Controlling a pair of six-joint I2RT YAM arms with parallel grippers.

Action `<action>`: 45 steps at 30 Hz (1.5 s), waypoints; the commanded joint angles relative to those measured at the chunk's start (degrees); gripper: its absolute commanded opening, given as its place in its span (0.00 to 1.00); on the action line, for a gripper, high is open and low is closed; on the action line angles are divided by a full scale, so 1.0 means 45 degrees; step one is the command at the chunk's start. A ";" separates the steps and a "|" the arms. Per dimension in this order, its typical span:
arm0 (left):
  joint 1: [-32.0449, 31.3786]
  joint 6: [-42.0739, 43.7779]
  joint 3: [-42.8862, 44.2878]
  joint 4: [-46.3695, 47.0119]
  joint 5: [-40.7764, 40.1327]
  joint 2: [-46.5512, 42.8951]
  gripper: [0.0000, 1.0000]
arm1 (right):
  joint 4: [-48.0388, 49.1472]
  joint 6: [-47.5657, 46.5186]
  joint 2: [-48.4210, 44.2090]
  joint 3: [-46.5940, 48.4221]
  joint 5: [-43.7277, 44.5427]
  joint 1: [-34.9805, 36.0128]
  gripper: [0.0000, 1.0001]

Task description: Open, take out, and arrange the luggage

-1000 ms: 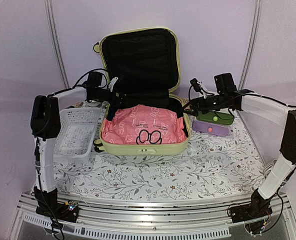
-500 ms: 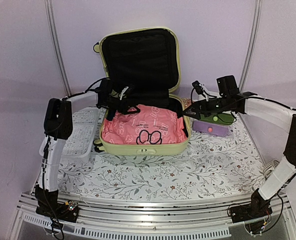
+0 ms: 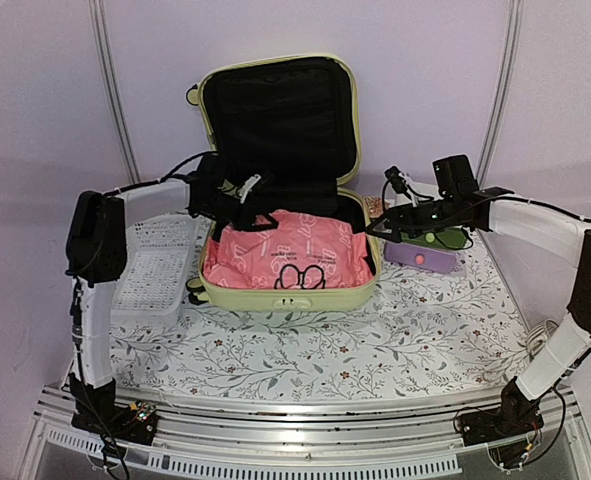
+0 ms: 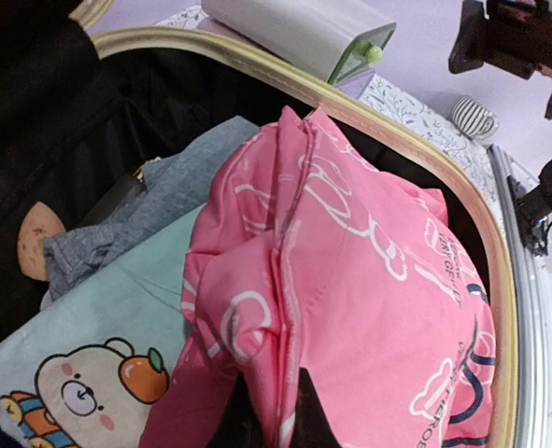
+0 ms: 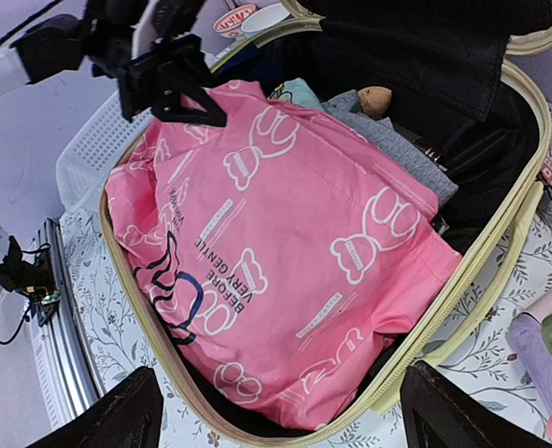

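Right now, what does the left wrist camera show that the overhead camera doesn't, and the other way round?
Only the left wrist view: a mint bear-print shirt and grey cloth lying under the pink garment. Only the overhead view: the whole upright lid and the white basket left of the suitcase. Both: the left pincer pinching that pink garment inside the yellow-green suitcase.

Pale yellow-green hard-shell suitcase (image 3: 285, 290) lies open mid-counter, lid upright against back wall, black lining showing, pink printed garment filling base, wheel at left.
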 commanded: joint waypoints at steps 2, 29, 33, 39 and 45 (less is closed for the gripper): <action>-0.1946 0.1239 -0.2033 0.0573 -0.3454 -0.3260 0.00 | 0.0246 -0.0216 -0.0273 -0.0052 0.0769 0.0249 0.90; -0.9674 0.0810 -1.1771 0.5229 -1.1942 -0.9674 0.00 | 0.4448 -1.2867 -0.3864 -0.4737 0.5673 0.4319 0.90; -0.9995 0.0457 -1.2086 0.5354 -1.2235 -0.9701 0.00 | 0.3354 -1.4904 -0.3516 -0.4196 0.6274 0.4502 0.98; -1.0303 0.0256 -1.2528 0.5728 -1.2701 -0.9977 0.00 | 0.4012 -1.6692 -0.3087 -0.4209 0.7720 0.5053 0.99; -1.0449 0.0186 -1.3144 0.6029 -1.3042 -1.0449 0.00 | 0.5475 -1.7965 -0.3240 -0.4391 0.7874 0.5386 0.99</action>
